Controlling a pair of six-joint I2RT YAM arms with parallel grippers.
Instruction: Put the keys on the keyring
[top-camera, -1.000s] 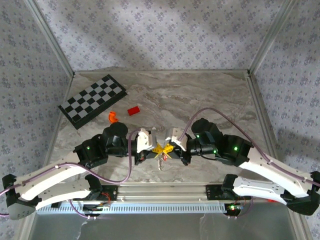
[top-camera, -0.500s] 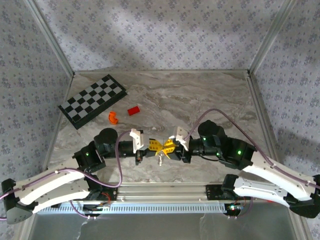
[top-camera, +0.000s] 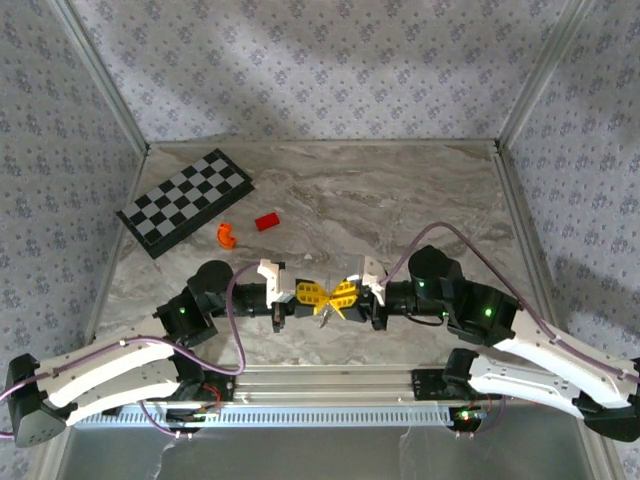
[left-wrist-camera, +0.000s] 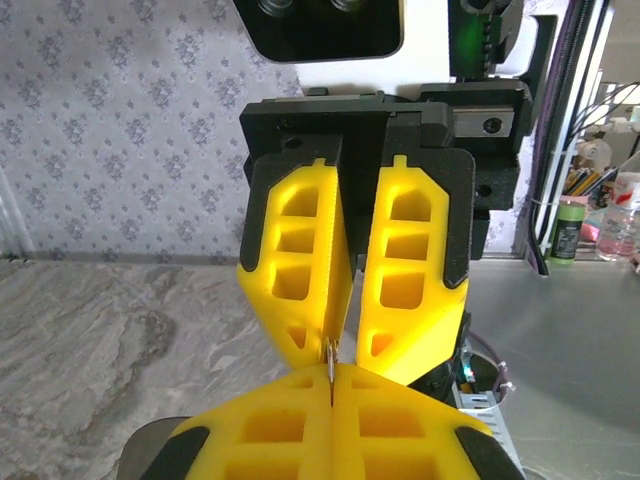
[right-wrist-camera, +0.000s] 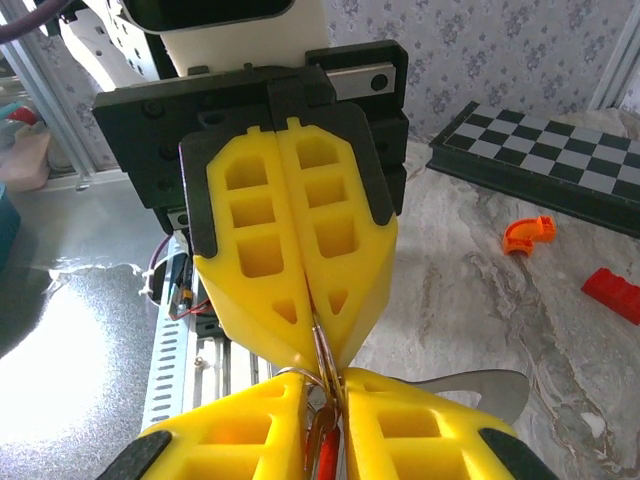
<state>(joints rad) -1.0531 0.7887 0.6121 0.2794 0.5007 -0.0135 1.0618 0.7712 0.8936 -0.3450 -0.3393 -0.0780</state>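
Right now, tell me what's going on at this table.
The two arms meet tip to tip above the near part of the table, working the keys onto the ring. The left gripper is shut on what looks like the keyring. The right gripper is slightly open around the keys, with one blade sticking out sideways beside its fingers. The fingers hide whether any key is on the ring yet.

We see a chessboard (top-camera: 185, 203) far left on the marble table (top-camera: 400, 200), with an orange curved piece (top-camera: 227, 235) and a red block (top-camera: 266, 222) near it.
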